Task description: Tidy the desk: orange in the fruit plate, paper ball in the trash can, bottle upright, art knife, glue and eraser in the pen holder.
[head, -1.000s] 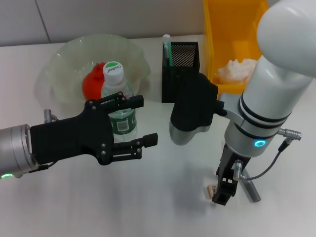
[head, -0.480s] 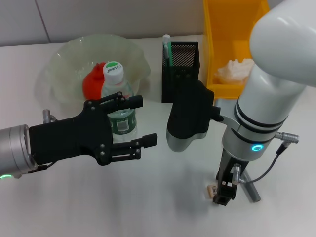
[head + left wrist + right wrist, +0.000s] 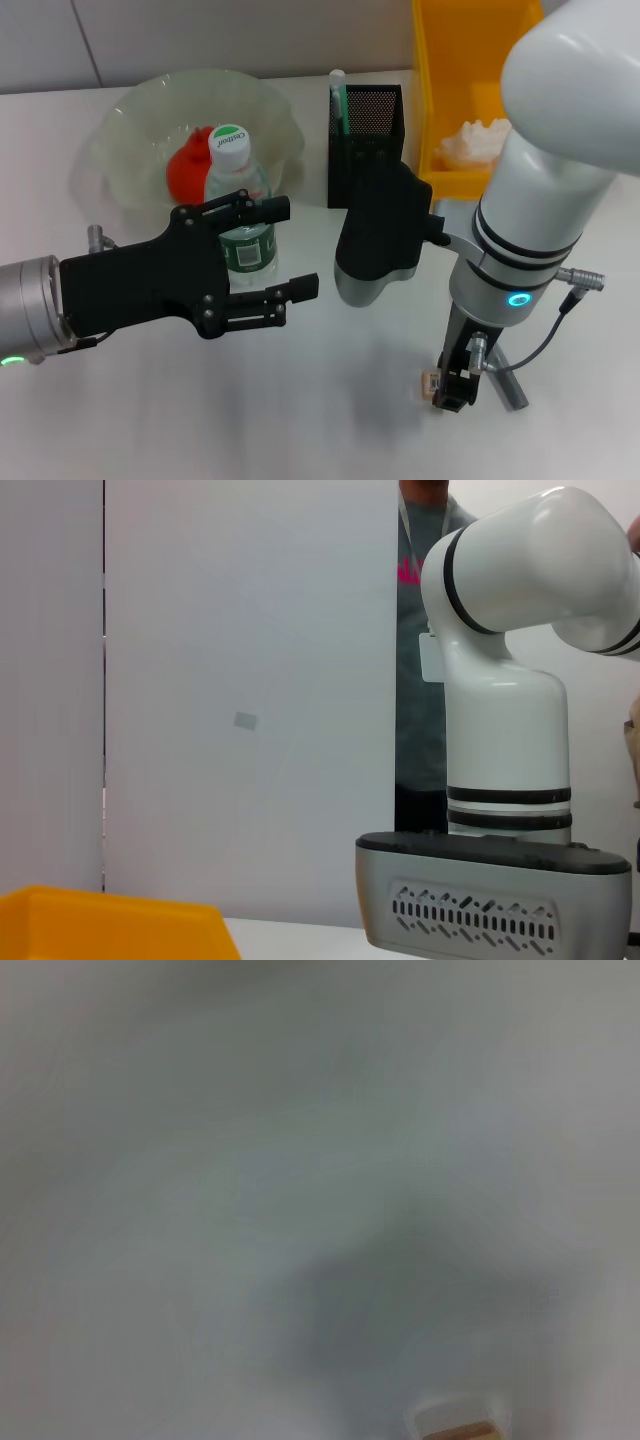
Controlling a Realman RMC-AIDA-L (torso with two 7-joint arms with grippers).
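The bottle stands upright in front of the fruit plate, which holds the orange. My left gripper is open, both its fingers in front of the bottle, not around it. Pointing straight down at the near right, my right gripper is at the table, with the eraser right beside its tip; the eraser also shows in the right wrist view. The paper ball lies in the trash can. A green-and-white stick stands in the pen holder.
A grey metal rod lies on the table just right of the right gripper. The right arm's dark wrist housing hangs in front of the pen holder. The left wrist view shows the trash can's corner and the white right arm.
The right gripper has closed partway beside the eraser. The left gripper and the bottle have stayed where they were.
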